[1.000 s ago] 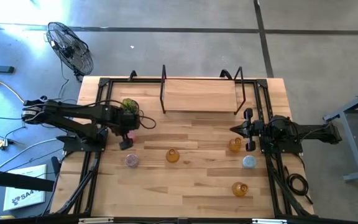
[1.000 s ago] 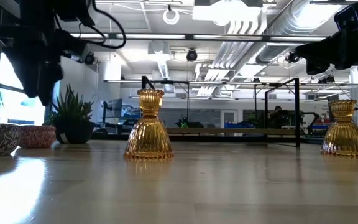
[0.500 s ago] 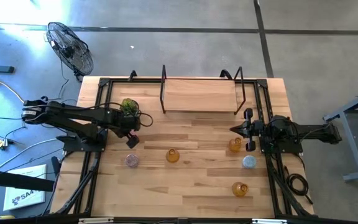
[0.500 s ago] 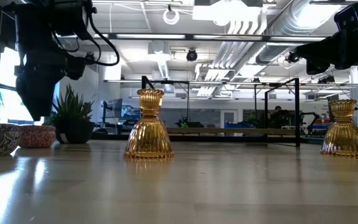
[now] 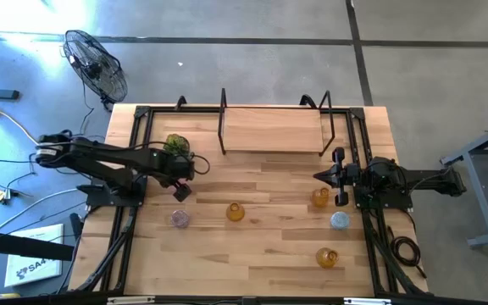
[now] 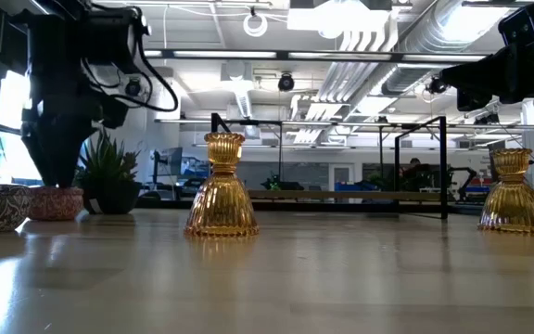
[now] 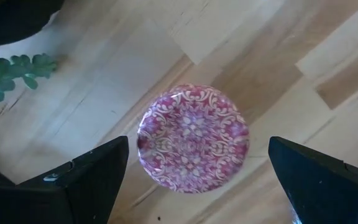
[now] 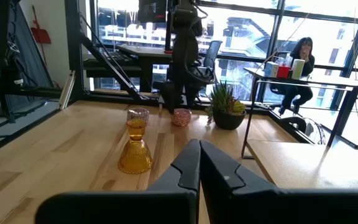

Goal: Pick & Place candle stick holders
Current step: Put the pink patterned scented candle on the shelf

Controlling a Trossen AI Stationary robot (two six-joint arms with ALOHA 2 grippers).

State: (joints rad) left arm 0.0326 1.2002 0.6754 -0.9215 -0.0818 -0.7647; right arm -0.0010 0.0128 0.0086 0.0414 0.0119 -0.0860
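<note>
A pink squat holder (image 7: 193,138) stands upright on the wood and also shows in the low view (image 6: 56,202). My left gripper (image 7: 197,186) is open and points down, with a finger on either side of the holder, apart from it; in the high view (image 5: 180,190) it covers the holder. A second pink holder (image 5: 180,219), three amber holders (image 5: 235,212) (image 5: 320,196) (image 5: 327,257) and a light blue one (image 5: 339,221) stand on the table. My right gripper (image 8: 199,163) is shut and empty, level above the table's right side (image 5: 325,176).
A green plant ball (image 5: 176,144) sits just beyond my left gripper. A raised wooden shelf on a black wire frame (image 5: 274,129) stands at the far edge. Black rails (image 5: 130,212) run along both table sides. A person (image 8: 300,59) sits far off in the room.
My left gripper has come down over the pink holder, shifting a little toward the table's right edge. The holder has stayed where it was.
</note>
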